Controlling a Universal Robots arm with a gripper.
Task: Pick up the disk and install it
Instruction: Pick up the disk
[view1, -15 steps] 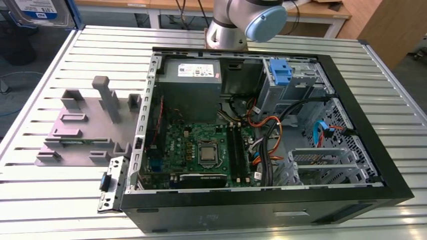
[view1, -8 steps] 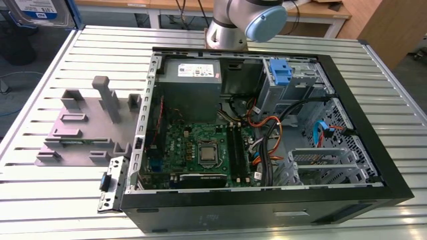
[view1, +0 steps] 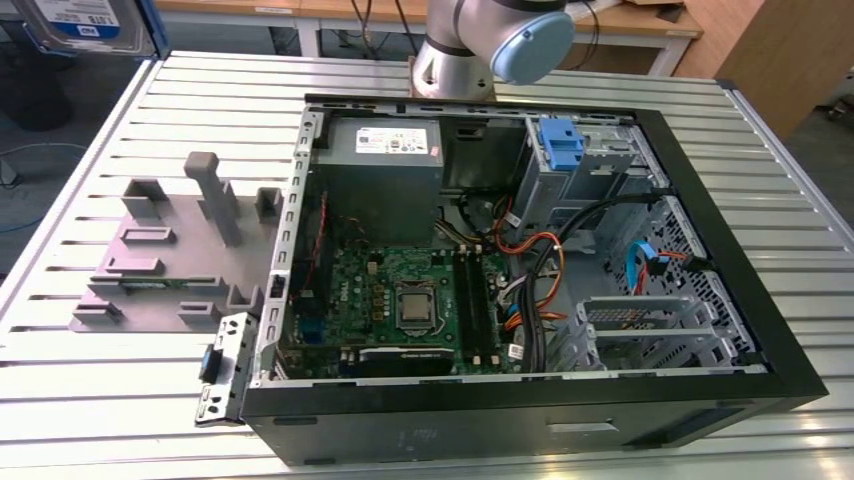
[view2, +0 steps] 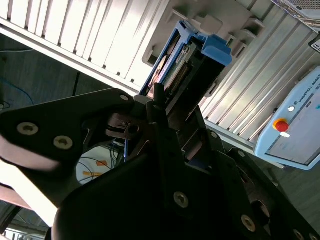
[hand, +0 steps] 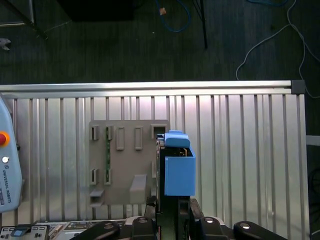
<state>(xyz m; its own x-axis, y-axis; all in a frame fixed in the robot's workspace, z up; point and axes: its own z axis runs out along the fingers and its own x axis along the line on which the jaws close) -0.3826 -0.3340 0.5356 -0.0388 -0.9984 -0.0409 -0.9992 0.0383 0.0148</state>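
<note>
The disk (hand: 179, 172) is a drive in a blue plastic bracket. It is held edge-on between the dark fingers (hand: 151, 202) of my gripper (hand: 172, 202), high above the slatted table. In the second wrist view the disk (view2: 187, 62) juts out beyond the gripper (view2: 170, 112), with its connector edge and blue tab showing. Its white-and-blue label appears in the exterior view's top left corner, where the disk (view1: 87, 25) hangs over the table's far left edge. Below it stands the grey fixture (hand: 125, 160).
The open computer case (view1: 534, 400) lies on the slatted table (view1: 107, 400), with motherboard, cables and a drive bay bearing a blue latch (view1: 563, 150). The grey fixture (view1: 174, 260) sits to the case's left in the exterior view. A teach pendant (hand: 7, 165) lies nearby.
</note>
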